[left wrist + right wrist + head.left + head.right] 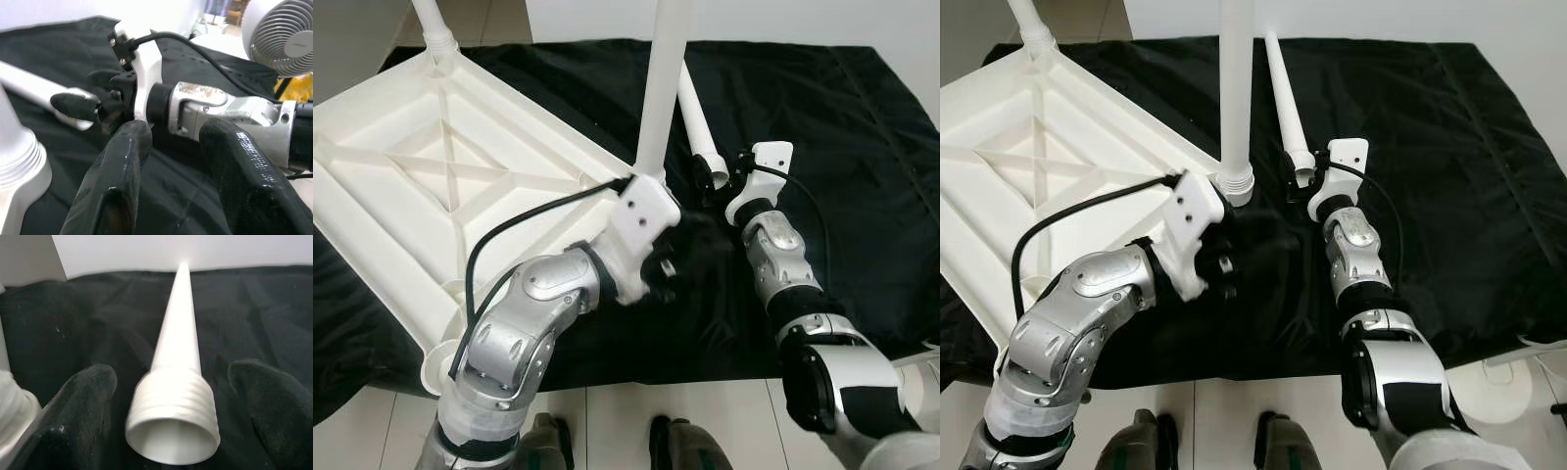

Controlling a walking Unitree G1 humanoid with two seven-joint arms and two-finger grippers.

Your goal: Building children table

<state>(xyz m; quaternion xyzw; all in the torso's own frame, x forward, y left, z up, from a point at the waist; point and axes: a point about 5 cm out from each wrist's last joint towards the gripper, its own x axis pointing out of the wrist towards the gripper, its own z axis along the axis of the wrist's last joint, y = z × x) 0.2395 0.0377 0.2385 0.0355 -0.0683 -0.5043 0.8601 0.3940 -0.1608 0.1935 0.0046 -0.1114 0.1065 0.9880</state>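
The children's table top (431,176) lies upside down on the black cloth (842,147) spread over a work table, and in the left eye view we see one leg standing in the far corner socket (435,24) and a second upright leg (661,88) rising from the near corner, with the left pincer (664,266) just below that socket, over the cloth. The loose leg (697,122) lies on the cloth beside the upright one, its threaded end toward the right pincer (713,182). In the right eye view, we find the same layout, the right pincer (1295,176) set at the loose leg's threaded collar (1303,160). In the left wrist view, the left pincer's two fingers (122,166) stand spread with nothing between them, pointing toward the right arm's wrist (220,105) and a fan (288,34) beyond. In the right wrist view, the right pincer's fingers (83,396) are wide apart on either side of the threaded collar (173,406), not closed on it. We judge the risks thus: closing on the ribbed threads could let the smooth tapered leg slip or roll away on the cloth; lifting it by one end could swing the long far end into the upright leg; and the left arm, so near the socket, could knock that leg askew.
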